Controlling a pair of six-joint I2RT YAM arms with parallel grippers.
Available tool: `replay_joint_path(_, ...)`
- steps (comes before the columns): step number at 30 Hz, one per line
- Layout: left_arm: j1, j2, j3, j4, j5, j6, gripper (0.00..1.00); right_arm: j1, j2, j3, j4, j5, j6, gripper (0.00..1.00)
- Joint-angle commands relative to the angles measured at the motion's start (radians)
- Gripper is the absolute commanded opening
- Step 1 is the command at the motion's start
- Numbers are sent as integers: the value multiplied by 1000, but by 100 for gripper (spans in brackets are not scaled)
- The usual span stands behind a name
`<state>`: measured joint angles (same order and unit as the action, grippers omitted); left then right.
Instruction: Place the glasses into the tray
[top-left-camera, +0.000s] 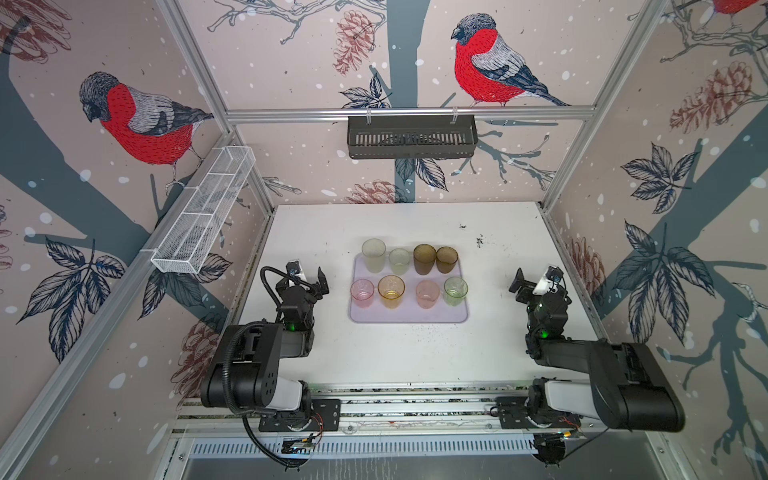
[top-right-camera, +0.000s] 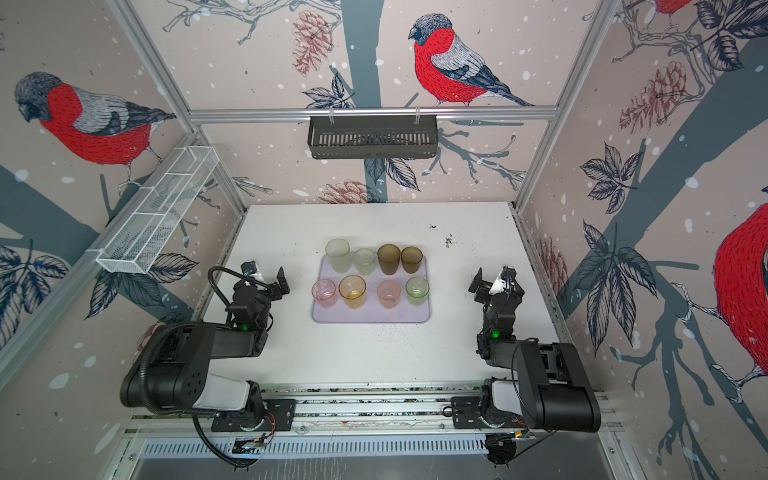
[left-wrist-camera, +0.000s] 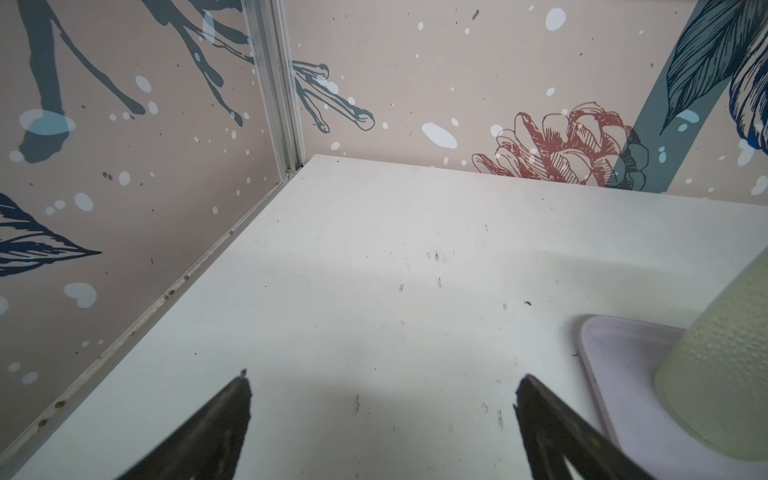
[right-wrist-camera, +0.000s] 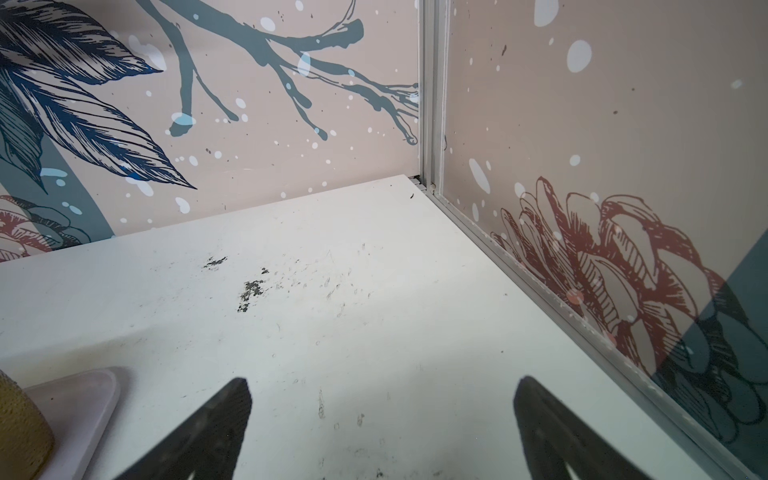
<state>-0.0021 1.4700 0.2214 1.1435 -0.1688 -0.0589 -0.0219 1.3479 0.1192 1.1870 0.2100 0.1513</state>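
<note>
You see eight glasses (top-left-camera: 391, 291) on the tray (top-left-camera: 409, 316) mid-frame, with the left gripper (top-left-camera: 306, 281) and right gripper (top-left-camera: 537, 285) beside it, jaws wide apart.

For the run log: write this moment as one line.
glasses: eight on tray | left gripper: open, empty, left of tray | right gripper: open, empty, right of tray

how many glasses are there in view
8, all in the tray. Far row, left to right: tall frosted, short frosted, left brown, right brown. Near row: left pink, amber, right pink, green. None looks hidden.
</note>
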Motion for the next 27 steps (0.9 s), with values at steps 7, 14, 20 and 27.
replay_joint_path(7, 2, 70, 7, 153, 46, 31, 99, 16, 170, -24, 313, 21, -16, 100)
replay_joint_path(14, 2, 76, 10, 151, 49, 33, 99, 40, 181, 26, 231, 107, -17, 100)
replay_joint_path(20, -6, 82, 1, 173, 34, 40, 99, 62, 194, 66, 171, 147, -32, 100)
replay_joint_path(27, -6, 78, -3, 177, 37, 38, 99, 64, 193, 66, 172, 150, -33, 100)
